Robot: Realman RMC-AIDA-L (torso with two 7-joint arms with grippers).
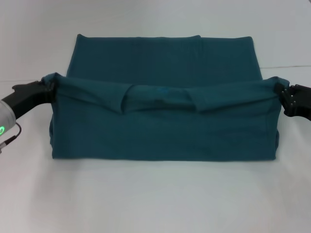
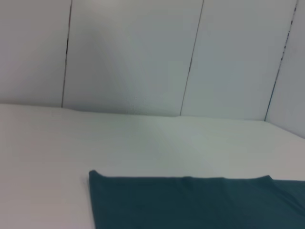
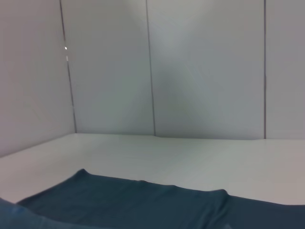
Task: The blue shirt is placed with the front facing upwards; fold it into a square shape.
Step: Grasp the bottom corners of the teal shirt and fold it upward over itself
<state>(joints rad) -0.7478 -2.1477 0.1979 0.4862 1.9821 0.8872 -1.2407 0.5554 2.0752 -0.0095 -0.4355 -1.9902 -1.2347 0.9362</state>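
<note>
The blue shirt (image 1: pixel 163 97) lies on the white table, its near part lifted and hanging as a curtain between both grippers. My left gripper (image 1: pixel 47 87) is shut on the shirt's left raised corner. My right gripper (image 1: pixel 281 90) is shut on the right raised corner. The held edge sags in the middle with a couple of folds. The far part of the shirt (image 2: pixel 200 202) still rests flat on the table in the left wrist view, and it also shows as a flat spread (image 3: pixel 138 200) in the right wrist view. No lettering is visible.
The white table (image 1: pixel 155 199) extends in front of and behind the shirt. Pale panelled walls (image 2: pixel 143 57) stand behind the table's far edge.
</note>
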